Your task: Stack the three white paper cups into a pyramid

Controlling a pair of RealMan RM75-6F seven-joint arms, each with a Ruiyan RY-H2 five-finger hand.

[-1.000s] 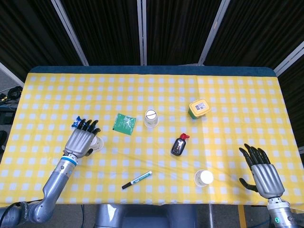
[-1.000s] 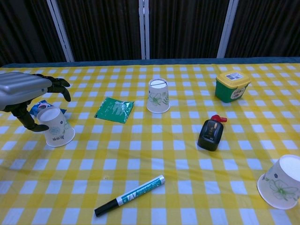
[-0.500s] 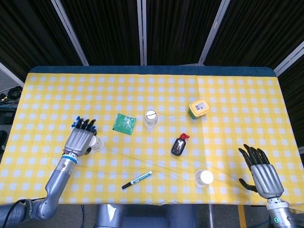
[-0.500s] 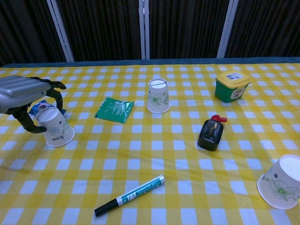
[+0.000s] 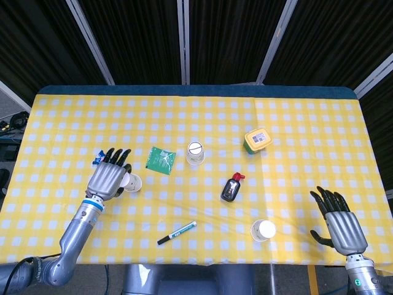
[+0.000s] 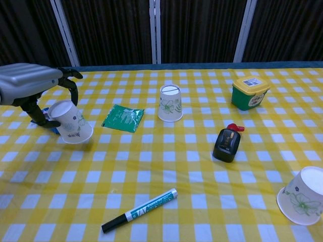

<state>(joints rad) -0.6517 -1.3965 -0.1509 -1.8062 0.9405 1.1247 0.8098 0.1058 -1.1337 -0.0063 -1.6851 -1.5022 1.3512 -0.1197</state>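
Three white paper cups with green leaf prints stand upside down. My left hand [image 5: 109, 179] [image 6: 35, 85] grips the left cup [image 5: 132, 182] [image 6: 70, 122] near its upturned base and holds it tilted, just above the tablecloth. The second cup [image 5: 194, 153] [image 6: 170, 103] stands at the table's middle, towards the back. Near the front edge on the right is the third cup [image 5: 263, 230] [image 6: 303, 195]. My right hand [image 5: 341, 226] hovers to the right of that cup, fingers spread, holding nothing; the chest view does not show it.
A green packet [image 5: 161, 159] [image 6: 123, 118] lies between the left and middle cups. A blue wrapper [image 5: 98, 157] lies behind my left hand. Also on the cloth are a yellow-lidded green tub [image 5: 257, 141] [image 6: 249, 92], a black-and-red bottle [image 5: 231, 187] [image 6: 227, 142] and a marker [image 5: 177, 233] [image 6: 140, 209].
My left hand closed around the left cup, lifted it off the cloth and carried it a little to the right. The right hand has stayed where it was.
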